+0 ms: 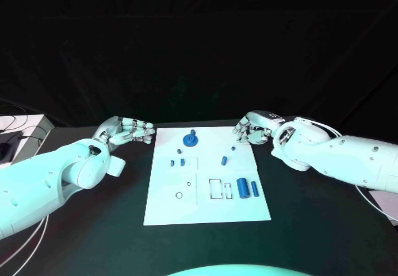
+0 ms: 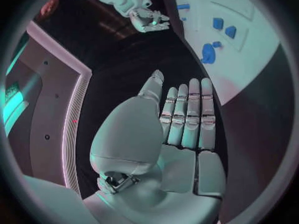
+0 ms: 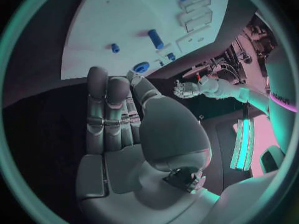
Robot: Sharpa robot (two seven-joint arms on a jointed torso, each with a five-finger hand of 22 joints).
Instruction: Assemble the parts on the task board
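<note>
— What does the surface look like?

— A black table (image 1: 315, 230) carries the white task board (image 1: 207, 204), a long plate lying in the middle. Beyond the board's far edge there is dark cloth and nothing readable in it. Off the board's left far corner, pale equipment with cables (image 1: 16, 129) sits at the table's end.

— And the parts?

— All of them are on the board. A round blue disc (image 1: 191, 139) with a raised stub sits near the far edge. Nearer than it, small blue pegs (image 1: 178, 163) stand in a loose group (too small to tell apart), and a single blue pin (image 1: 224, 160) lies to their right. Toward the board's right edge a thick blue cylinder (image 1: 242, 187) lies with a thinner blue bar (image 1: 255, 188) just beside it, both next to outlined rectangular slots (image 1: 221, 188). A small round hole shows in the board's left part.

— Where are the hands?

— The left hand (image 1: 126, 131) hovers off the board's far left corner, just beside it, touching no part. In its own wrist view the hand's fingers (image 2: 187, 115) lie straight and pressed together side by side, palm flat, holding nothing. The right hand (image 1: 255, 127) sits off the board's far right corner, likewise close but clear of the parts; its fingers (image 3: 107, 109) are curled in toward the thumb, with nothing in them.
</note>
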